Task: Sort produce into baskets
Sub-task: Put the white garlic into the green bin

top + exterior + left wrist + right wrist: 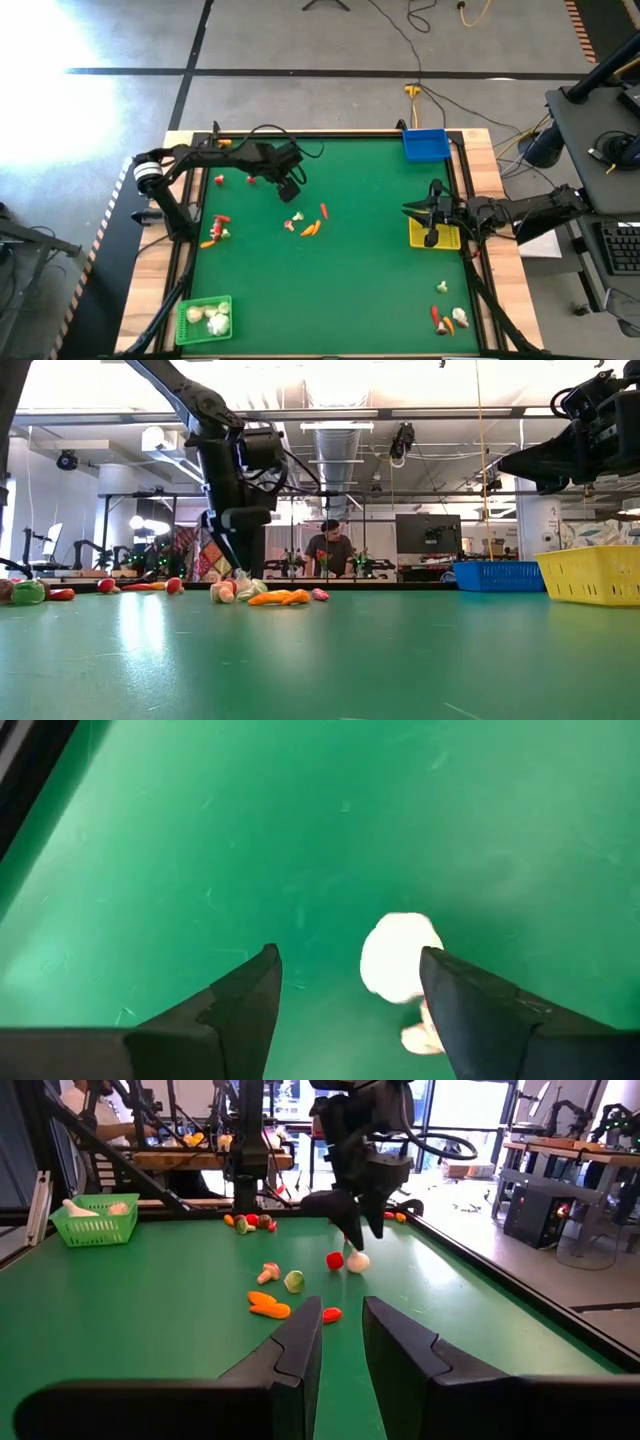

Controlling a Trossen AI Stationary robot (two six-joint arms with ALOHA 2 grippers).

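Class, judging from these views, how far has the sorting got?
Done: whitish bulbs lie in the green basket. In hand: the left gripper, open, hangs over a white bulb. Left: carrots and other pieces on the table; the right gripper waits above the yellow basket.

In the left wrist view the white bulb [398, 958] is a blurred blob, partly behind one finger [480, 1015] of the left end effector [345, 1005], whose base the frame cuts off. From overhead, the pieces in the green basket [190, 327] are too small to identify. The yellow basket [592, 574] is cropped in the low view.
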